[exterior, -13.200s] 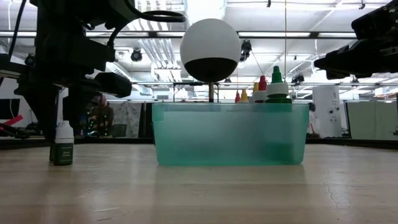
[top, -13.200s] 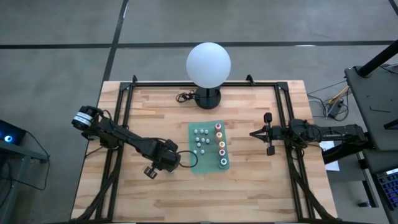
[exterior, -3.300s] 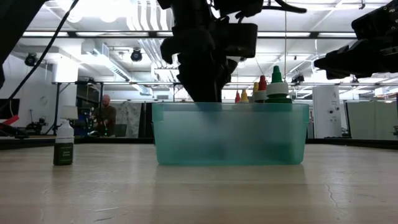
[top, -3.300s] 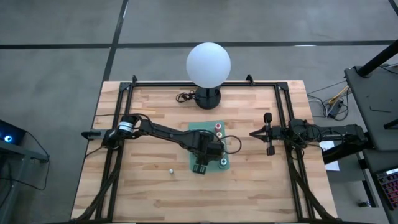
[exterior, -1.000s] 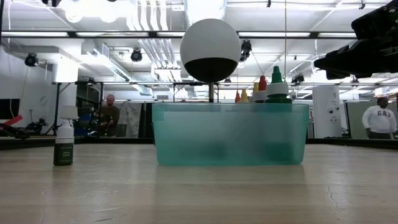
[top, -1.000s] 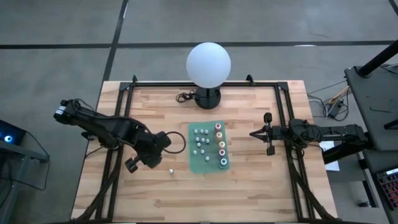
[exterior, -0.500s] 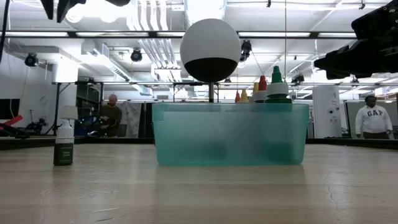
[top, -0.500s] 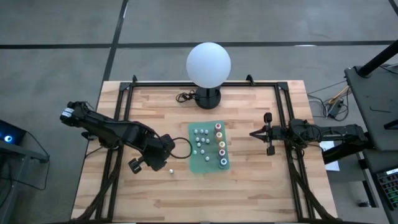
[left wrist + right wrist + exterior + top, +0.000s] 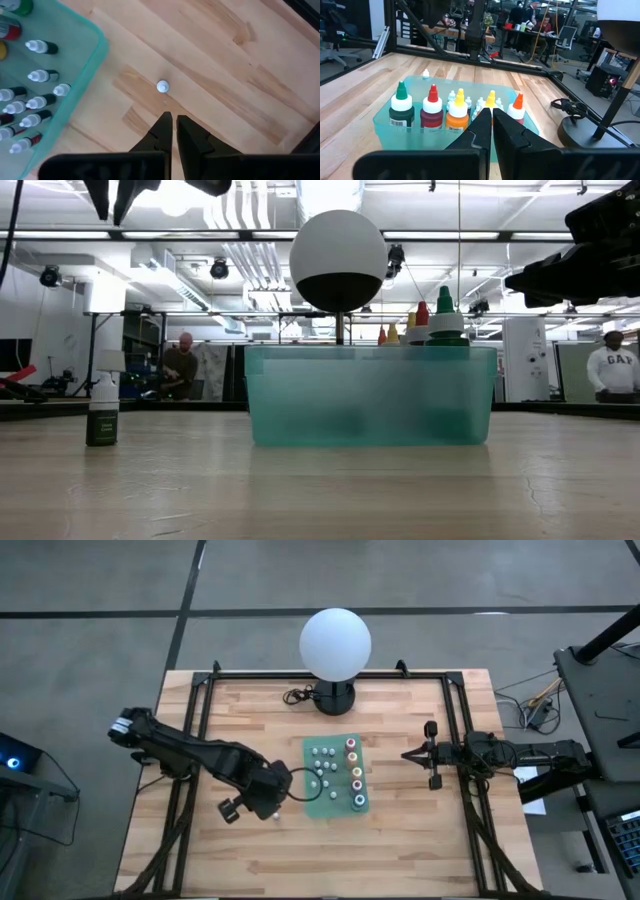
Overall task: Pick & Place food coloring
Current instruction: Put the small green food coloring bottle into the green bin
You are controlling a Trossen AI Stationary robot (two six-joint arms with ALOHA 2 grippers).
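Our left gripper, fingers pressed together and empty, hangs just short of the upright lone bottle at centre frame; our right gripper idles, closed.

- One green tray
- Five large coloured-top bottles
- One small white-capped bottle alone on the table
- One globe lamp
- Two grippers

Open robotics lab, wooden workbench, ceiling strip lights, desks with seated people behind
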